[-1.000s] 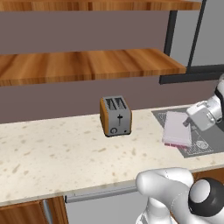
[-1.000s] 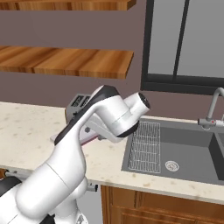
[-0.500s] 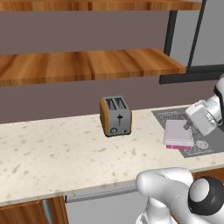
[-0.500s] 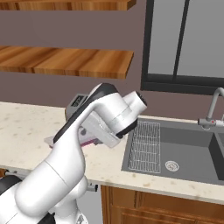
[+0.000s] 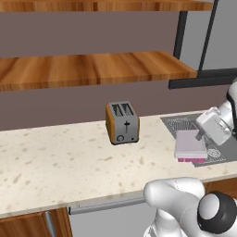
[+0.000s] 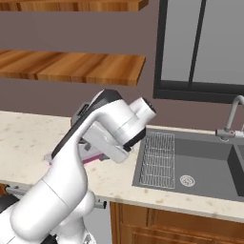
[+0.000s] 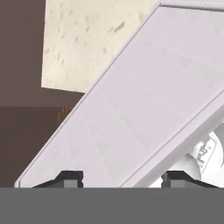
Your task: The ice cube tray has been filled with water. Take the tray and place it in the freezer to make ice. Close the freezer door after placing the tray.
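Note:
The ice cube tray (image 5: 190, 144), a thin pale lavender slab with a magenta underside, hangs nearly level in the air over the pale counter, left of the sink. My gripper (image 5: 200, 137) grips its right edge, shut on it. In the hand view the tray (image 7: 144, 105) runs diagonally between my two fingertips (image 7: 70, 177). From the right base view my arm covers most of the tray, leaving a magenta strip (image 6: 93, 157) visible. The freezer and the freezer door are out of view.
An orange-sided steel toaster (image 5: 123, 122) stands mid-counter against the wall. Wooden shelves (image 5: 92, 69) hang above it. A grey sink (image 6: 190, 162) with a faucet (image 6: 232, 119) lies to the right, under a dark-framed window (image 6: 205, 47).
The tray, held in my gripper, has tipped from a steeper tilt to nearly level and has dropped a little toward the counter.

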Motion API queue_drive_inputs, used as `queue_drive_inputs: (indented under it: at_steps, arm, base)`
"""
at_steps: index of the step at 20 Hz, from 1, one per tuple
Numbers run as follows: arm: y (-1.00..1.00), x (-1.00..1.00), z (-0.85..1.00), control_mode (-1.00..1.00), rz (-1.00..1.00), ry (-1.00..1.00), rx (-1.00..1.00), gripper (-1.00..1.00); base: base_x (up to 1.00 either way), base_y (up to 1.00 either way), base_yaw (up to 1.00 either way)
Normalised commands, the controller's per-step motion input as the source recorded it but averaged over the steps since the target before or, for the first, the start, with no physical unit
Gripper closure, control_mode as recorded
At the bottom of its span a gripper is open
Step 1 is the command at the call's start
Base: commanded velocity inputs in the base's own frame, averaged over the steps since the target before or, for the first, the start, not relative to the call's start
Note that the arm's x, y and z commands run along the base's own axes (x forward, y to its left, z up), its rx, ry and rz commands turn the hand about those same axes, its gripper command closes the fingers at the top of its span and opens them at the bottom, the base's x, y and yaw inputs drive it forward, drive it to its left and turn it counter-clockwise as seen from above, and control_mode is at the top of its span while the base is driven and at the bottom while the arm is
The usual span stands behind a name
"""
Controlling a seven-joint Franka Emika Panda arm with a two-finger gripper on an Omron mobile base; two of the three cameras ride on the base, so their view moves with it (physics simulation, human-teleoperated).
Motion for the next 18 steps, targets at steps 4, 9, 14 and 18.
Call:
queue_drive_inputs:
  at_steps: [4, 9, 14, 18]
  arm:
    - [0.19, -0.04, 0.05, -1.0, 0.0, -0.32, -0.19, 1.0]
    - [0.08, 0.0, 0.34, -1.0, -0.01, -0.18, -0.11, 1.0]
    - [0.0, -0.02, 0.44, -1.0, -0.02, -0.01, -0.01, 1.0]
    - [0.0, -0.06, 0.42, -1.0, -0.03, 0.0, 0.0, 1.0]
  base:
    - [0.0, 0.0, 0.0]
    - [0.0, 0.0, 0.0]
    - [0.0, 0.0, 0.0]
    - [0.0, 0.0, 0.0]
